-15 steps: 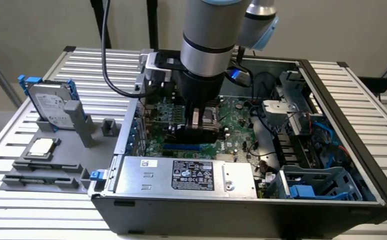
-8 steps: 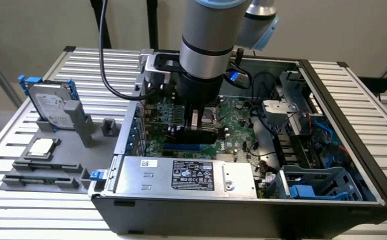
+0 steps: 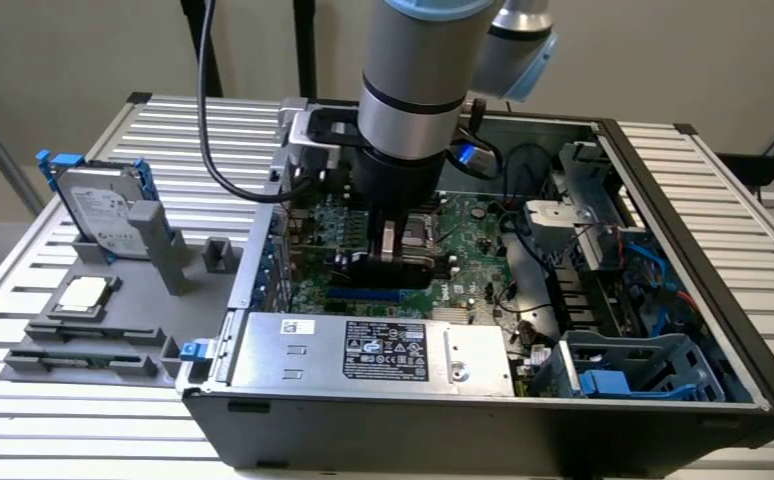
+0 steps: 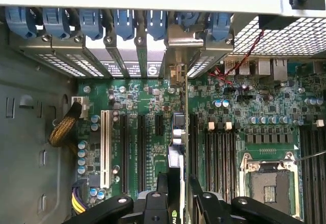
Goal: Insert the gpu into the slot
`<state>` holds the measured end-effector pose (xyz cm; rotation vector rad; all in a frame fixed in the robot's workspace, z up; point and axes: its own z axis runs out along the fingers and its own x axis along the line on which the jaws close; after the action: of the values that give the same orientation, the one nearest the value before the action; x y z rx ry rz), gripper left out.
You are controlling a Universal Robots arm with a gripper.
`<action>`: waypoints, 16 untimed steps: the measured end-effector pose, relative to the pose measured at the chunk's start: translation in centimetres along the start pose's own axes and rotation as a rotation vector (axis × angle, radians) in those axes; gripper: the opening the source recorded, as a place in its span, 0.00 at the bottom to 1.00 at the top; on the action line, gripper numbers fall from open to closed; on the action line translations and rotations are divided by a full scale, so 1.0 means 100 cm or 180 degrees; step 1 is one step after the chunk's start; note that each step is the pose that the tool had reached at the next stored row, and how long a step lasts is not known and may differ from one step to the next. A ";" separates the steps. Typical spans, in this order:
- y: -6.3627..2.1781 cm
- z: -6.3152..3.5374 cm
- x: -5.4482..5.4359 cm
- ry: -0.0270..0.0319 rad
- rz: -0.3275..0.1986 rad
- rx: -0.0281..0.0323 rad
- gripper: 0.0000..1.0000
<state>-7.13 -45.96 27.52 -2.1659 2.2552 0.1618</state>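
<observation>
My gripper [image 3: 394,262] reaches down into the open computer case and is shut on the gpu [image 3: 407,270], holding it edge-down over the green motherboard [image 3: 481,235]. In the exterior view the blue slot [image 3: 360,297] shows as a narrow strip just in front of the card's lower edge. In the wrist view the gpu [image 4: 175,168] stands edge-on between my two black fingers [image 4: 162,191], and my gripper [image 4: 179,196] is clamped on it. The card's metal end [image 4: 178,74] points toward the case's rear wall. The card covers most of the slot there, and I cannot tell whether it is seated.
Black expansion slots [image 4: 140,147] and a white one [image 4: 105,142] run beside the card, with memory slots [image 4: 219,152] and the CPU socket [image 4: 270,183] on the other side. Blue retainer clips [image 4: 117,23] line the rear wall. A silver power supply [image 3: 374,350] fills the case's front. A hard drive [image 3: 100,210] stands outside.
</observation>
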 end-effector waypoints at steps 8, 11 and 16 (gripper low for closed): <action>0.0016 0.0061 0.000 0.0001 0.0000 -0.0007 0.26; 0.0018 0.0083 0.000 0.0001 0.0001 -0.0017 0.26; 0.0016 0.0110 0.000 0.0002 0.0003 -0.0034 0.26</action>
<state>-7.36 -45.89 26.43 -2.1705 2.2609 0.1735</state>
